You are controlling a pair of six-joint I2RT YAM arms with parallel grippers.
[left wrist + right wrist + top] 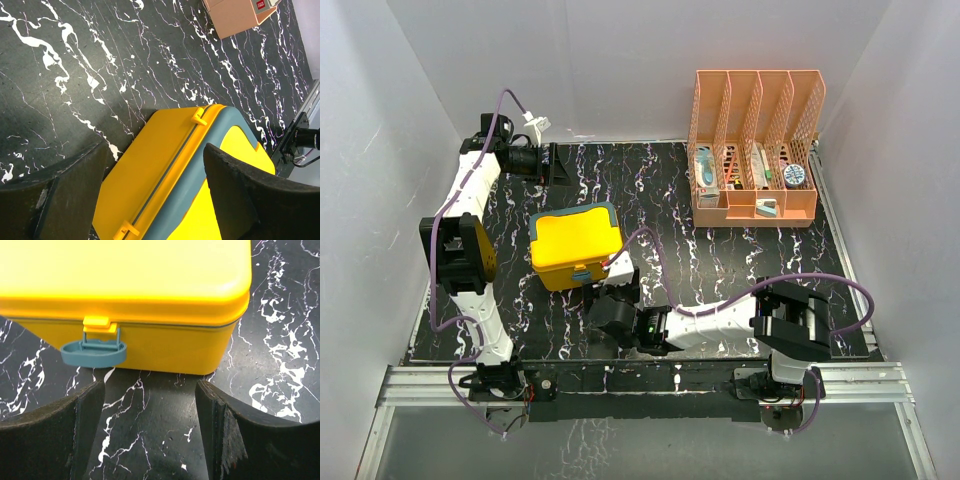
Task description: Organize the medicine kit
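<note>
On the near side of the medicine kit (574, 240), the right gripper (617, 272) sits low over the table (720, 262), pointing at the kit's front wall and just short of it. Its fingers (75, 432) stand apart, with only dark marbled tabletop between them. The kit itself rests flat on the table with its yellow lid (125, 270) down. A teal latch (93, 351) juts out from a small yellow tab below the lid's front edge; whether it is fastened cannot be told. From the left wrist view the kit's back shows, with two yellow hinge tabs (199, 117) along the seam and a teal rim (210, 150) around the lid. Beyond the kit, on its far side and well apart from it, the left gripper (555, 165) hangs with its fingers (65, 197) spread and nothing held. Farther back and to the right of the kit stands an orange mesh file rack (755, 150) with small packets in its slots.
</note>
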